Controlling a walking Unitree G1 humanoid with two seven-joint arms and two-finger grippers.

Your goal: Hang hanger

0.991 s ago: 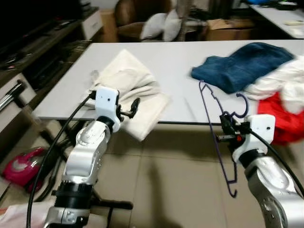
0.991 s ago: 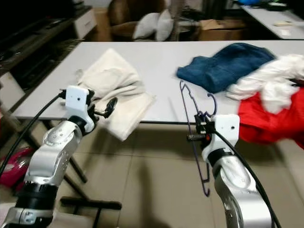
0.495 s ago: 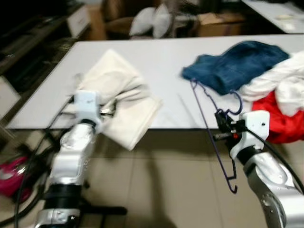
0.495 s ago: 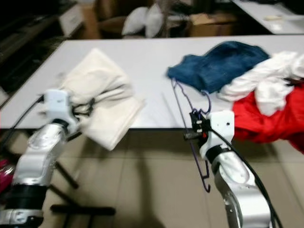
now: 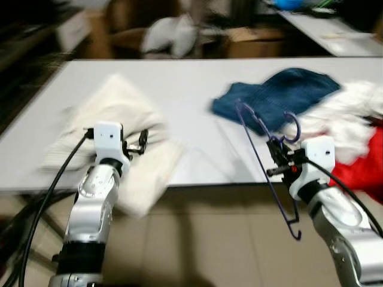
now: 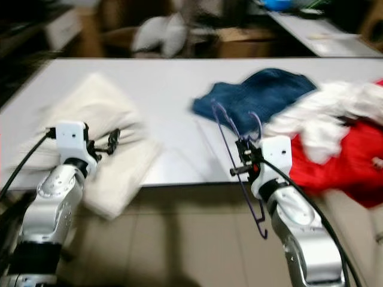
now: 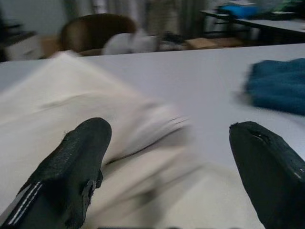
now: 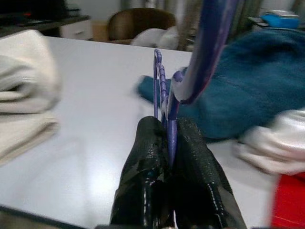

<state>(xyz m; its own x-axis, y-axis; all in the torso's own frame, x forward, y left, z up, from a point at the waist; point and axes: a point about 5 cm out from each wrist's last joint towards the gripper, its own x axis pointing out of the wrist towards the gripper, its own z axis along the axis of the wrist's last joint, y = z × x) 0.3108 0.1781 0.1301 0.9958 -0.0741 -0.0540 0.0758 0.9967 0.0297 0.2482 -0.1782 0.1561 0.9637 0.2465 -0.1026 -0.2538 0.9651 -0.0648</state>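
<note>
Dim indoor light, heavy motion blur, soft focus throughout

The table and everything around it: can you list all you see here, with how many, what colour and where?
Table: one, pale grey, in front of the robot.
Cream cloth: one, folded, at the table's near left edge, partly hanging over it.
Blue garment: one, crumpled, right of the table's middle.
White garment: one, bunched, to the right of the blue one.
Red garment: one, at the table's right edge, under the white one.
Hanger: one, purple, thin, held over the table's near edge.
Chair: one, brown, beyond the table.
Left gripper: open, at the cream cloth.
Right gripper: fingers closed on the hanger.
</note>
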